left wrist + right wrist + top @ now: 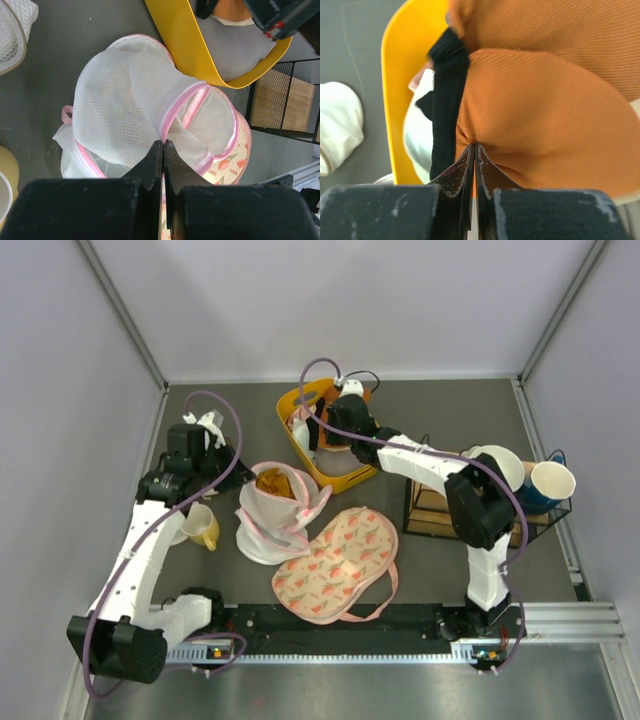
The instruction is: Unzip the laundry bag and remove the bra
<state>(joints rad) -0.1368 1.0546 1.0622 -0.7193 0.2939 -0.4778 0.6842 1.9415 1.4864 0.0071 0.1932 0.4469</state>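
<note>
The laundry bag (280, 508) is a white mesh shell with a pink zipper edge and sits mid-table, partly open. A burnt-orange bra (270, 480) shows inside its upper opening. In the left wrist view the laundry bag (130, 100) fills the middle. My left gripper (164, 142) is shut on its pink zipper edge (175, 112). My right gripper (475, 146) is over the yellow basket (395, 100), shut on a fold of orange ribbed cloth (545, 115) that lies beside a black piece (445, 90).
A cream pouch with red print (335, 560) lies in front of the bag. A yellow cup (203, 528) stands to the left. At the right a black wire rack (430, 510) holds a white cup (500, 465) and a blue cup (550, 485). Another white mesh bag (15, 30) lies far left.
</note>
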